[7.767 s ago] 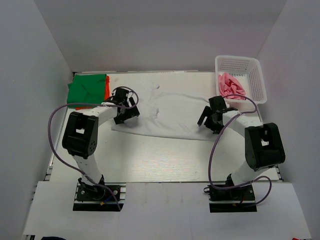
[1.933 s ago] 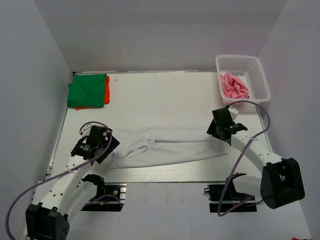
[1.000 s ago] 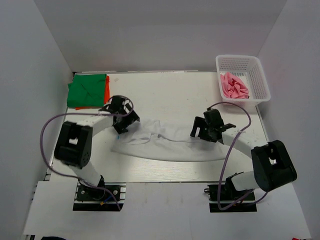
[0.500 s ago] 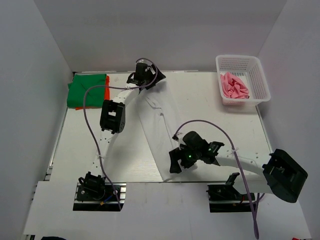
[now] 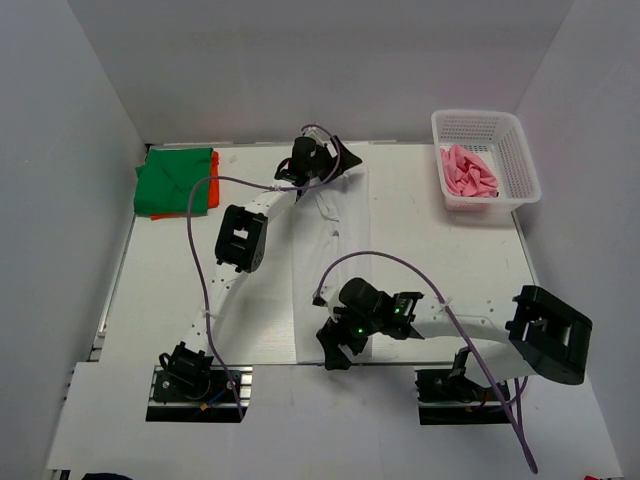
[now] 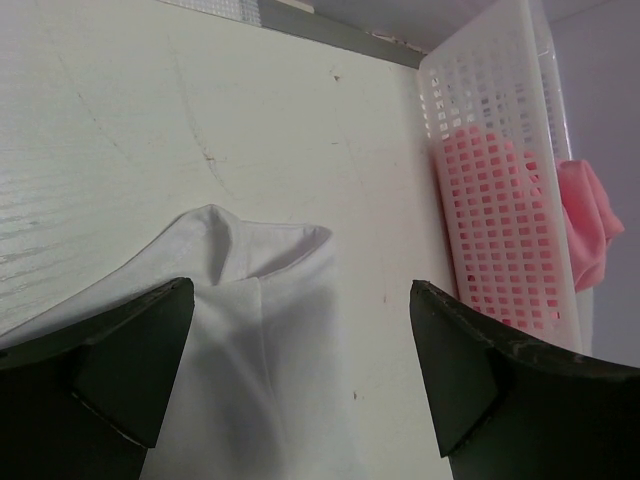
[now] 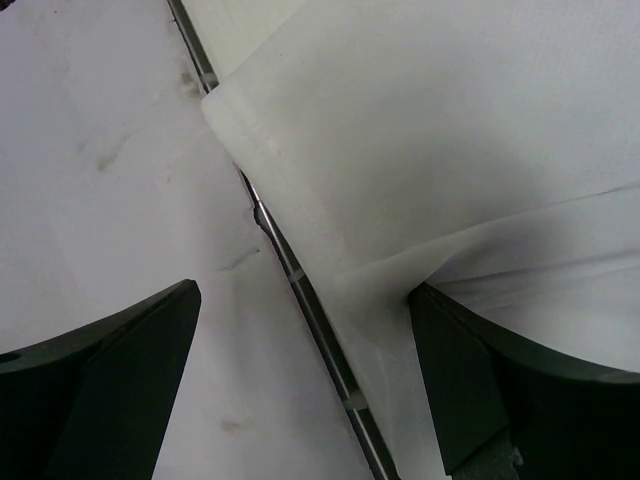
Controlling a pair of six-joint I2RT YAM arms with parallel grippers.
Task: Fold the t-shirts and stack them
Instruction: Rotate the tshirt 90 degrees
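Note:
The large white t-shirt (image 5: 325, 260) lies in a long strip from the table's far edge to its near edge. My left gripper (image 5: 330, 163) is open above the shirt's far end (image 6: 250, 330), its fingers wide apart and holding nothing (image 6: 300, 370). My right gripper (image 5: 335, 350) is open over the shirt's near corner (image 7: 450, 130), which hangs over the table's front edge; its right finger (image 7: 470, 380) touches the cloth. The folded green shirt (image 5: 172, 180) lies on the orange one (image 5: 213, 185) at the far left. The pink shirt (image 5: 468, 172) sits in the basket.
The white mesh basket (image 5: 485, 118) stands at the far right corner and shows in the left wrist view (image 6: 490, 150) just right of my left gripper. A metal strip (image 7: 300, 290) marks the table's front edge under my right gripper. Grey walls enclose the table.
The white shirt has turned from lying crosswise to lying front to back. My left arm has swung to the far edge and my right arm to the near edge.

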